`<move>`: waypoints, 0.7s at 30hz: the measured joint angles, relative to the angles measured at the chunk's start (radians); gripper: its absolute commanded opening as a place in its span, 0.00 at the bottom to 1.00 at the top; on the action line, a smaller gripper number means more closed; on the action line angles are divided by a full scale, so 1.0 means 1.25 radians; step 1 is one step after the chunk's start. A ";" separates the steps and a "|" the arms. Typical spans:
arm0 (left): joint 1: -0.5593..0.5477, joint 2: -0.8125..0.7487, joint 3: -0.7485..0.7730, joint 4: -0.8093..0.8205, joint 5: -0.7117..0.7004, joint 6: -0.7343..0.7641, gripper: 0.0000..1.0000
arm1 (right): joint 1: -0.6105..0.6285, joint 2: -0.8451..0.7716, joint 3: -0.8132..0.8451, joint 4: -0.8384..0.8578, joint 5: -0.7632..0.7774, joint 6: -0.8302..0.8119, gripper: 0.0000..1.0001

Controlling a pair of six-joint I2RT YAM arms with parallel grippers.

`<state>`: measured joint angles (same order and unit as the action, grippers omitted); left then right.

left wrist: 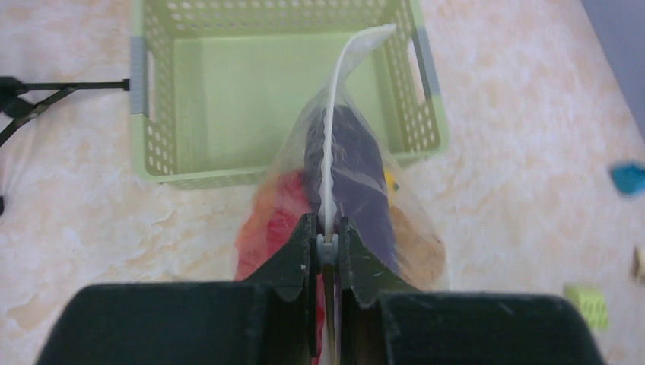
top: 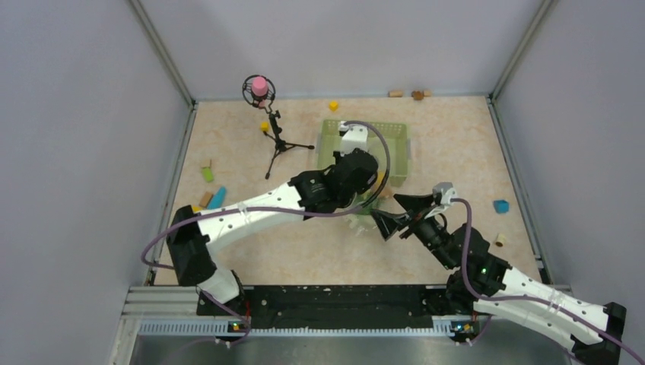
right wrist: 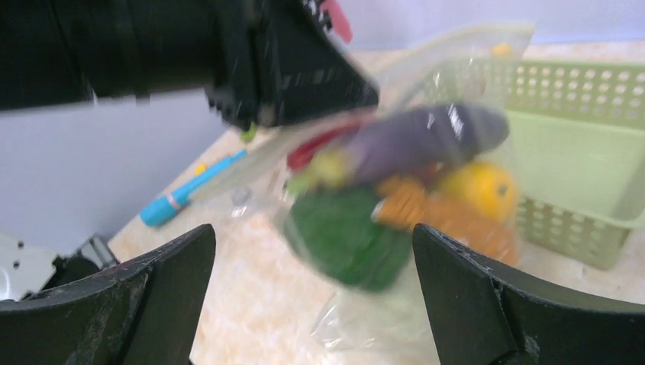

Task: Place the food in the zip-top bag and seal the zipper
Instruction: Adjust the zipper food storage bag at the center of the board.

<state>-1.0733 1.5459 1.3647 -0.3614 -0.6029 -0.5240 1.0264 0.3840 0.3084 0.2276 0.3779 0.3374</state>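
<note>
My left gripper (left wrist: 327, 242) is shut on the zipper (left wrist: 328, 152), the whitish strip along the mouth of the zip-top bag (left wrist: 293, 163). The bag hangs below it in front of the basket. Food shows inside it: a purple eggplant (left wrist: 357, 167), a red chili (left wrist: 270, 220), a yellow lemon (right wrist: 479, 186), a green pepper (right wrist: 346, 232) and orange pieces (right wrist: 426, 209). My right gripper (right wrist: 312, 236) is open beside the bag's lower part, its fingers either side of the view and touching nothing. From above, the right gripper (top: 384, 207) sits just right of the bag (top: 361, 222).
A green mesh basket (top: 399, 144) stands behind the bag. A small tripod (top: 278, 141) with a pink-topped head (top: 260, 85) stands at the back left. Loose blocks lie about: blue (top: 500, 206), yellow (top: 333, 106), green (top: 207, 174), teal (top: 218, 198).
</note>
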 measured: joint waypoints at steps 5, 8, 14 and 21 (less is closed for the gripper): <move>-0.025 0.122 0.175 -0.125 -0.187 -0.189 0.00 | 0.000 -0.006 0.000 -0.092 -0.032 0.019 0.99; -0.048 0.162 0.244 -0.265 -0.280 -0.400 0.00 | 0.000 -0.048 -0.003 -0.136 -0.032 0.027 0.99; -0.127 0.163 0.250 -0.667 -0.398 -0.933 0.00 | 0.000 -0.233 -0.081 -0.120 -0.113 -0.004 0.99; -0.158 0.173 0.251 -0.905 -0.414 -1.164 0.00 | -0.001 -0.188 -0.128 -0.024 -0.336 -0.096 0.96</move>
<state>-1.2713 1.7626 1.6787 -1.4925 -1.1202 -1.9793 1.0256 0.1490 0.1486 0.1978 -0.0422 0.2169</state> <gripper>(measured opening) 0.101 0.984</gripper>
